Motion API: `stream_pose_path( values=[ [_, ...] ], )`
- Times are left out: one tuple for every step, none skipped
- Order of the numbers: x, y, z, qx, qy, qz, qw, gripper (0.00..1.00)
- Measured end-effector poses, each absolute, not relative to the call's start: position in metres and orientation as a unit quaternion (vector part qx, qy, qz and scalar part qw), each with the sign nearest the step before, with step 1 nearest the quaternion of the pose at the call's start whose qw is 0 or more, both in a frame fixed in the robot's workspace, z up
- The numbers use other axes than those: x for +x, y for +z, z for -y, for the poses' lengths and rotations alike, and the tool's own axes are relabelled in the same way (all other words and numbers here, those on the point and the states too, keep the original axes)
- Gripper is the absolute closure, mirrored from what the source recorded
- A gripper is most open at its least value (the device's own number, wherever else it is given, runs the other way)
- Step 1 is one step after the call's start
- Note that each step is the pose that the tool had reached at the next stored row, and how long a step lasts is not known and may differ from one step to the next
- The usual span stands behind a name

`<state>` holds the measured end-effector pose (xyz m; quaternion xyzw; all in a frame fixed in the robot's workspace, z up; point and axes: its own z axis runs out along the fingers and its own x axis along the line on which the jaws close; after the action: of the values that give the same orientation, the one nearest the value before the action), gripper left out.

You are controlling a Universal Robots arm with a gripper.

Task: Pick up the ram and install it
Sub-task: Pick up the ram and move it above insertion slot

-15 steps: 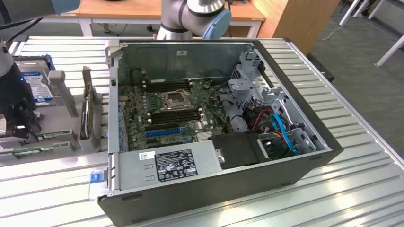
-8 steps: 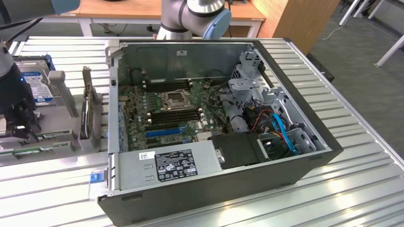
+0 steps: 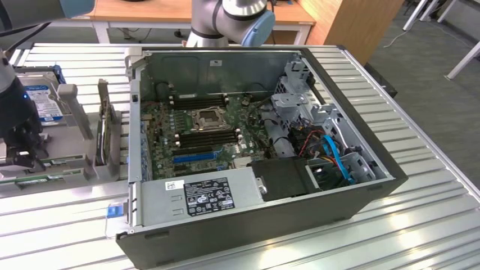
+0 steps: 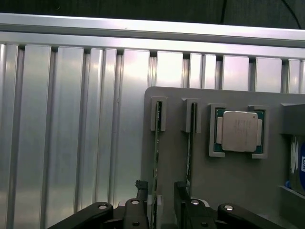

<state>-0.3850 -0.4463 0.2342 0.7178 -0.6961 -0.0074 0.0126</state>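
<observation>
While gripper [image 4: 159, 193] stands open astride ram [image 4: 157, 152], ram sits edgewise in grey holder [image 4: 228, 191].

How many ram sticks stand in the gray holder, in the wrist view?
2. One ram stands between the open gripper's fingers; a second ram stands in the next slot, nearer the processor. The gripper hides one end of each.
</observation>
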Motion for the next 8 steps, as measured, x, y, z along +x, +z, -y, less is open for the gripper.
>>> stream_pose_path(
  values=[
    [-0.3850,0.2342,0.4469,0.718,-0.007,0.696,0.013,0.65],
    [-0.3850,0.2342,0.4474,0.718,-0.007,0.696,0.013,0.65],
    [-0.3850,0.2342,0.4480,0.718,-0.007,0.696,0.013,0.65],
    [-0.3850,0.2342,0.4485,0.718,-0.007,0.696,0.013,0.65],
    [-0.3850,0.2342,0.4491,0.718,-0.007,0.696,0.013,0.65],
    [-0.3850,0.2342,0.4496,0.718,-0.007,0.696,0.013,0.65],
    [-0.3850,0.2342,0.4501,0.718,-0.007,0.696,0.013,0.65],
    [-0.3851,0.2342,0.4503,0.718,-0.007,0.696,0.013,0.65]
  ],
)
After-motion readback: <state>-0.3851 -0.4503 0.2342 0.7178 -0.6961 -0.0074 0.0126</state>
